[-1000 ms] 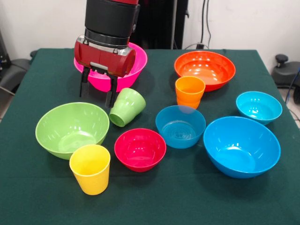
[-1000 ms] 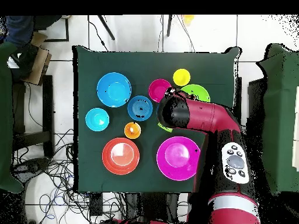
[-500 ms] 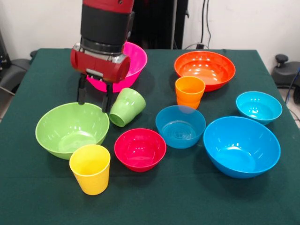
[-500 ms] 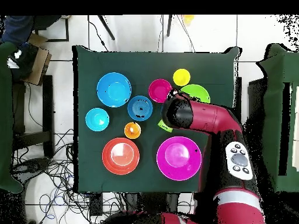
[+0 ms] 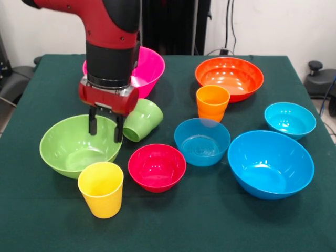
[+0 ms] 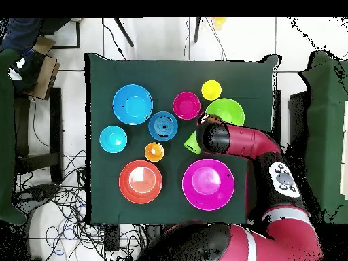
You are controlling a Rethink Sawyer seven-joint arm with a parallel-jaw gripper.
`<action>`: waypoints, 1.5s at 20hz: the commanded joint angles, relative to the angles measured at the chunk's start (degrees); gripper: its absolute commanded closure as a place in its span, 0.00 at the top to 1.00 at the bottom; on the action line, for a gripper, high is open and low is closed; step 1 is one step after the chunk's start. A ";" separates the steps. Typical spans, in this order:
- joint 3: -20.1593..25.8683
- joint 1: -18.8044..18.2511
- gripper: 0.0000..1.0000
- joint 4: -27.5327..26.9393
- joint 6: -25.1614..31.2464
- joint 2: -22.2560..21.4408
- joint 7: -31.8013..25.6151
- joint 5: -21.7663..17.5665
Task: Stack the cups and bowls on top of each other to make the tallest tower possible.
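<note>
My gripper is open and hangs over the far rim of the light green bowl, holding nothing. The green cup lies on its side just beside the fingers, against that bowl. The yellow cup stands upright in front of the bowl. The orange cup stands upright before the orange bowl. The pink bowl is behind the arm. In the overhead view the arm covers the gripper, beside the light green bowl and the green cup.
A red bowl, a mid-size blue bowl, a small cyan bowl and a large blue bowl stand separately on the green cloth. A person sits at the overhead view's upper left corner.
The gripper has come away from the pink bowl, forward and down to the light green bowl's far rim. The cups and bowls have not moved.
</note>
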 commanded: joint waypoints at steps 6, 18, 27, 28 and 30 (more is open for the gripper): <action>7.28 0.61 1.00 0.33 -0.43 1.79 -2.98 -5.20; 6.19 1.38 1.00 1.88 0.51 -0.27 -2.31 -5.07; 5.72 1.85 1.00 2.44 1.43 -1.09 -2.19 -4.93; 5.71 2.14 1.00 2.60 2.05 -1.30 -2.32 -4.85; 6.08 2.57 1.00 3.35 3.87 -2.66 -3.57 -5.03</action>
